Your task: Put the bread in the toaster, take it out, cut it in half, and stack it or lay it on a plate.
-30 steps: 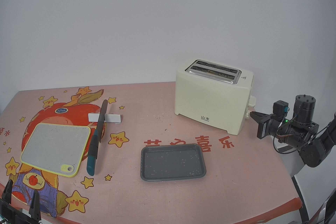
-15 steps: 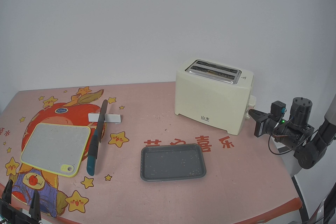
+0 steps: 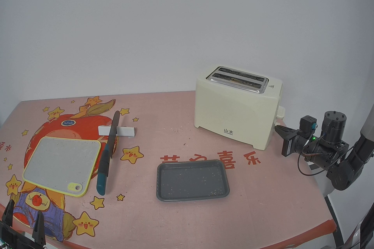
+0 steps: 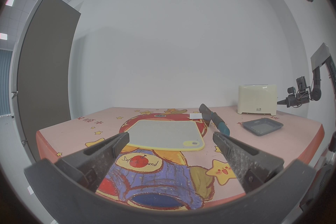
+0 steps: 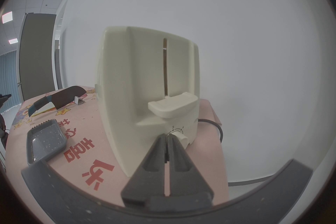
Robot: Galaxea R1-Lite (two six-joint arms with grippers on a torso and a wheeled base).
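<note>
One change: the right gripper (image 3: 277, 128), fingers pressed together and empty, has edged nearer the end of the smooth cream toaster (image 3: 237, 106), its tips by the dial (image 5: 176, 134) under the lever (image 5: 173, 104). The left gripper (image 4: 170, 137) sits wide open and empty at the near edge of the tabletop (image 3: 272, 191). A grey rectangular tray (image 3: 192, 179), a flat cutting board (image 3: 62, 164) and a dark-bladed knife (image 3: 107, 152) lie apart from the toaster.

Black right arm (image 3: 346, 170), screw-ringed cylindrical cap (image 3: 336, 118) at twelve o'clock, green light (image 3: 313, 138), looping black cable (image 3: 300, 168), dark grey wedge-fingered right gripper (image 3: 277, 128).
</note>
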